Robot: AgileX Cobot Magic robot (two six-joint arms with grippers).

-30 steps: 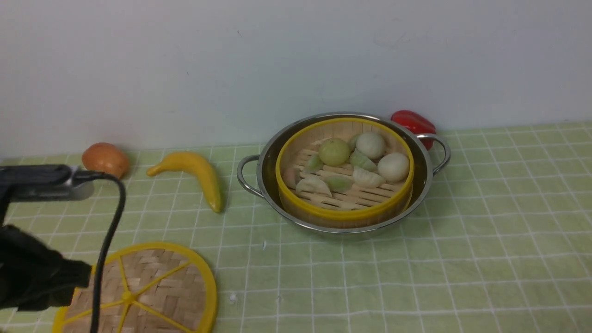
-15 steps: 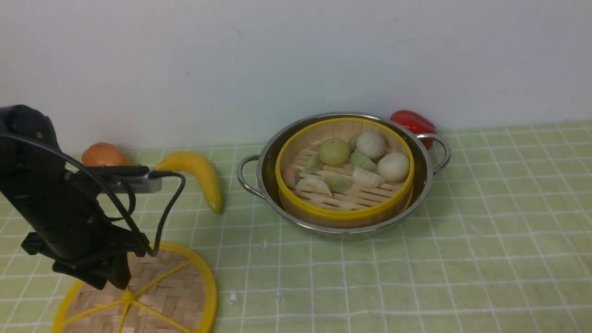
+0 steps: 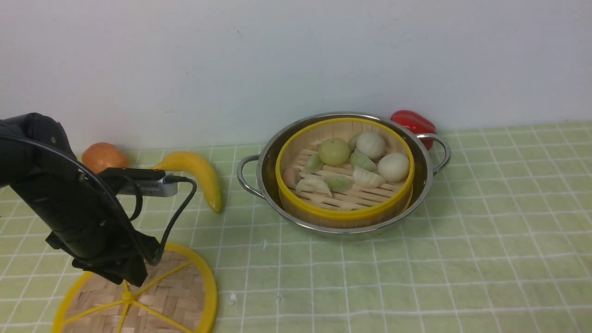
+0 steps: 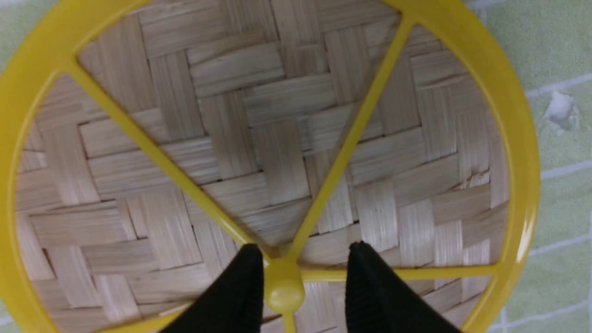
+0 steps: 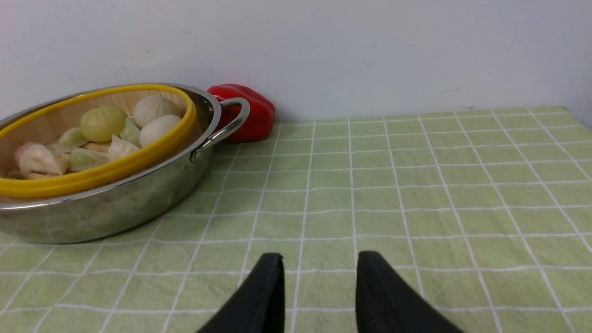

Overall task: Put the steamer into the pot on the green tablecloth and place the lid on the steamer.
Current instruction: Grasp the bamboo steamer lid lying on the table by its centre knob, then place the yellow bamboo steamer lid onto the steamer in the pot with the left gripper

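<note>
Already the steamer (image 3: 343, 214) sat in the pot (image 3: 266, 159) on the cloth (image 3: 485, 240), so only the lid (image 4: 286, 115) was left to place; it lay flat on the cloth, well apart from the pot. The left gripper (image 4: 305, 249) stood open and empty, fingers (image 4: 231, 300) astride the knob (image 4: 283, 289), which sat nearer one finger. Centring first, then closing squarely, would probably lift the lid level.

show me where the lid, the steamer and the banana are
lid (image 4: 277, 157): left wrist view, on the woven bamboo between two yellow spokes.
steamer (image 3: 344, 214): front view, on the near stretch of its yellow rim.
banana (image 3: 198, 167): front view, on the middle of its curved body.
</note>
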